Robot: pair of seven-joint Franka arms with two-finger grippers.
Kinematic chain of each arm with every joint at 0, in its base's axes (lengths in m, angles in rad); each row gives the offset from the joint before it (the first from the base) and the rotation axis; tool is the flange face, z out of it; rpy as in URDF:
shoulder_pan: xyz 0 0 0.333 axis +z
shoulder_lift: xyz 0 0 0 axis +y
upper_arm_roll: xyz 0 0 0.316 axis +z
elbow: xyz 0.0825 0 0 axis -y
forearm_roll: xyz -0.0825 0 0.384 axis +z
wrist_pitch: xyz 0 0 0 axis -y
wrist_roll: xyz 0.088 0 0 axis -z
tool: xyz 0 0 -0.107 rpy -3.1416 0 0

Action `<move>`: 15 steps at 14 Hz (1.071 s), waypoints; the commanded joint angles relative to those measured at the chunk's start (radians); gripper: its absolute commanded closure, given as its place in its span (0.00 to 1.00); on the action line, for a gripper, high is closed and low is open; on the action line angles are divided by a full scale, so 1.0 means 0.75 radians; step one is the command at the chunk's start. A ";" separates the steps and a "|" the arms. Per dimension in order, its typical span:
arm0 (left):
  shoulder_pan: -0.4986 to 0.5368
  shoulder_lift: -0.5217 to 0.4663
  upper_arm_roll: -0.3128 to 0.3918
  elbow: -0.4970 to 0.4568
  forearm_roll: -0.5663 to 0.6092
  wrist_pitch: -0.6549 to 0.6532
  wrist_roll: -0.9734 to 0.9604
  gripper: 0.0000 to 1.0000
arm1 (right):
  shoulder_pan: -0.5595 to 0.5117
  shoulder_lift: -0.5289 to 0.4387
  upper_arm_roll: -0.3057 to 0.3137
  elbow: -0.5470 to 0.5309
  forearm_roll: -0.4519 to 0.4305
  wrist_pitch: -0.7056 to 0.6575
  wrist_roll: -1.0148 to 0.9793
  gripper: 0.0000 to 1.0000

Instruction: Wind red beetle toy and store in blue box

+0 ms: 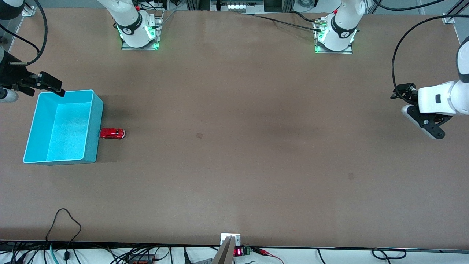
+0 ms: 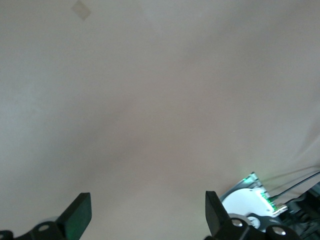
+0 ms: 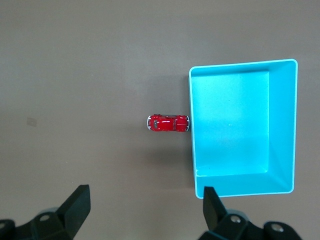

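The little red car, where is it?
The red beetle toy sits on the table right beside the blue box, at the right arm's end.

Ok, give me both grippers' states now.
Left gripper: open, holding nothing, over bare table.
Right gripper: open, holding nothing, up by the blue box.

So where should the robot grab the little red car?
Probably from straight above, pinching the two long sides of the red beetle toy. It sits upright on its wheels with one end against the blue box, so the ends are awkward while its sides stand free.
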 commanded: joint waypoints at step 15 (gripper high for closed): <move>-0.337 -0.387 0.190 -0.284 -0.028 0.370 -0.928 0.00 | 0.121 0.199 0.013 -0.002 0.005 0.232 0.003 0.00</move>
